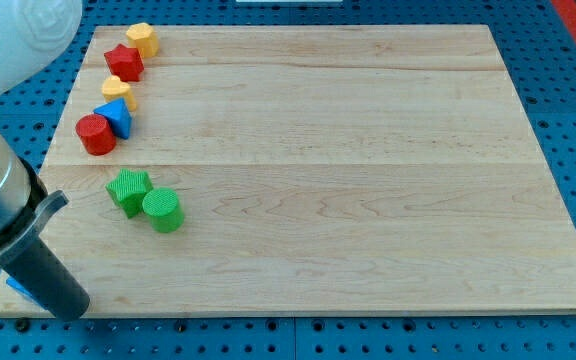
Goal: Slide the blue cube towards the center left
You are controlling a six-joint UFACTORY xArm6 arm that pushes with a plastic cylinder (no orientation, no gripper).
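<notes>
Down at the view's bottom left, my tip (71, 310) rests on the wooden tabletop (368, 200), touching a blue cube (20, 289) of which only a sliver shows beside the rod. Only a rod is mounted as end effector, so nothing is gripped. Up the left edge sit a yellow block (143, 38), red star (124, 62), another yellow block (118, 91), blue triangle (116, 117) and red cylinder (95, 134). Lower, a green star (128, 189) touches a green cylinder (162, 210).
</notes>
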